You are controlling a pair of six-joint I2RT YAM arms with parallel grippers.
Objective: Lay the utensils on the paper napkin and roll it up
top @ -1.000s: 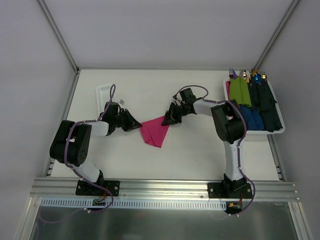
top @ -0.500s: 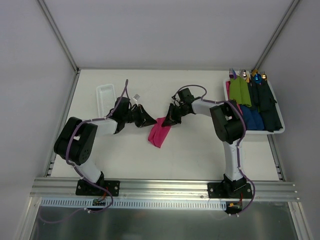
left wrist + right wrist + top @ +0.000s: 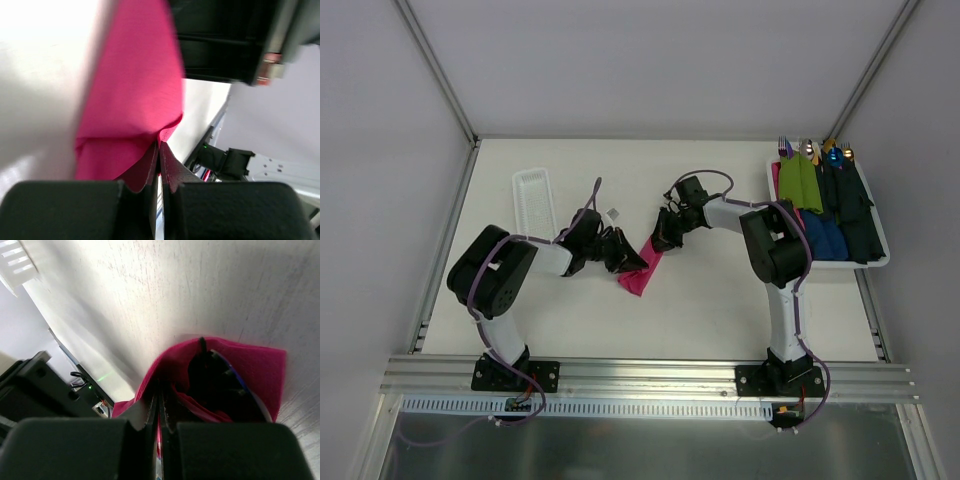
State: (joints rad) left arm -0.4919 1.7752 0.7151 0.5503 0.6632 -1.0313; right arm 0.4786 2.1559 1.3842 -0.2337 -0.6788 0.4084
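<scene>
The magenta paper napkin (image 3: 640,268) lies mid-table, folded over into a narrow strip. My left gripper (image 3: 630,260) is shut on its left edge; in the left wrist view the jaws (image 3: 160,150) pinch the pink sheet (image 3: 135,95). My right gripper (image 3: 665,236) is shut on the napkin's upper end. In the right wrist view the jaws (image 3: 160,392) clamp the pink fold (image 3: 250,365). A dark utensil (image 3: 212,377) lies inside that fold; I cannot tell the spoon from the fork.
A white tray (image 3: 880,262) at the right holds green (image 3: 798,182), blue and navy rolled bundles with utensil tips. A narrow white tray (image 3: 533,195) lies at the back left. The two grippers are close together over the napkin.
My left gripper has moved right toward the right gripper, carrying the napkin's edge over. The napkin has gone from a wide sheet to a narrow strip. The right gripper has barely moved.
</scene>
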